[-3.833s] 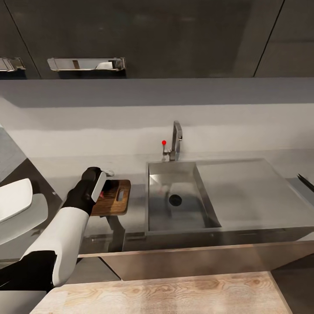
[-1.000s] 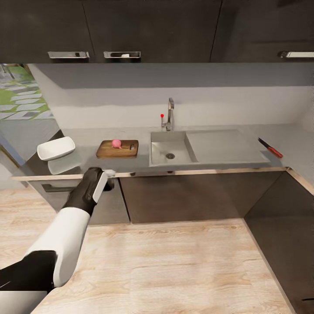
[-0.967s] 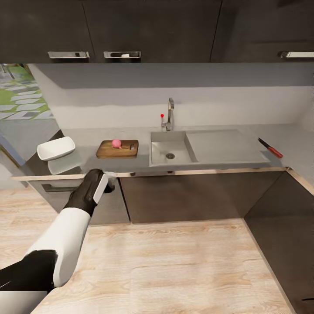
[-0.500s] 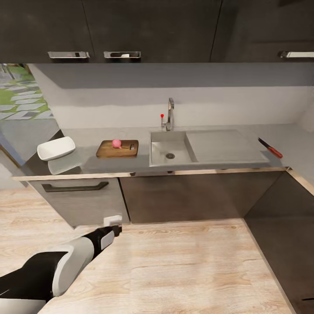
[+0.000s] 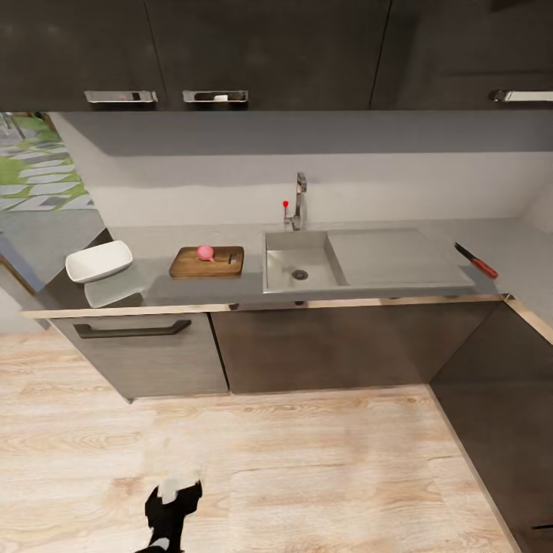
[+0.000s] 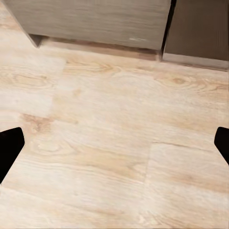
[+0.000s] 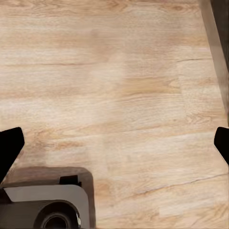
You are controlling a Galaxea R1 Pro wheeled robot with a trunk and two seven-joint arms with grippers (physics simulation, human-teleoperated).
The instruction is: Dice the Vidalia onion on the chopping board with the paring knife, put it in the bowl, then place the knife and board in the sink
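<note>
The pinkish-red Vidalia onion point(image 5: 205, 253) rests on the brown chopping board point(image 5: 207, 263), which lies on the grey countertop point(image 5: 161, 288) just left of the steel sink point(image 5: 299, 265). The red-handled paring knife point(image 5: 476, 261) lies on the countertop beyond the drainer's right end. At the counter's left end sits the white bowl point(image 5: 98, 261). My left gripper point(image 5: 173, 507) hangs low over the floor, far from the counter. In the left wrist view the left gripper point(image 6: 114, 148) is open and empty, its fingertips point(image 6: 9, 148) wide apart. The right gripper point(image 7: 114, 148) is likewise open over bare planks.
Glossy black cabinets point(image 5: 269, 46) hang above the counter, and base cabinets point(image 5: 307, 346) stand below it. A chrome tap point(image 5: 298, 201) rises behind the sink. A dark cabinet run point(image 5: 499, 399) juts forward at the right. Pale wood floor point(image 5: 307, 468) lies between me and the counter. My base point(image 7: 47, 210) shows in the right wrist view.
The camera backed away from the counter since the oldest frame. Over the last second my left arm dropped from counter-edge height down toward the floor. The onion, board, knife and bowl stayed put.
</note>
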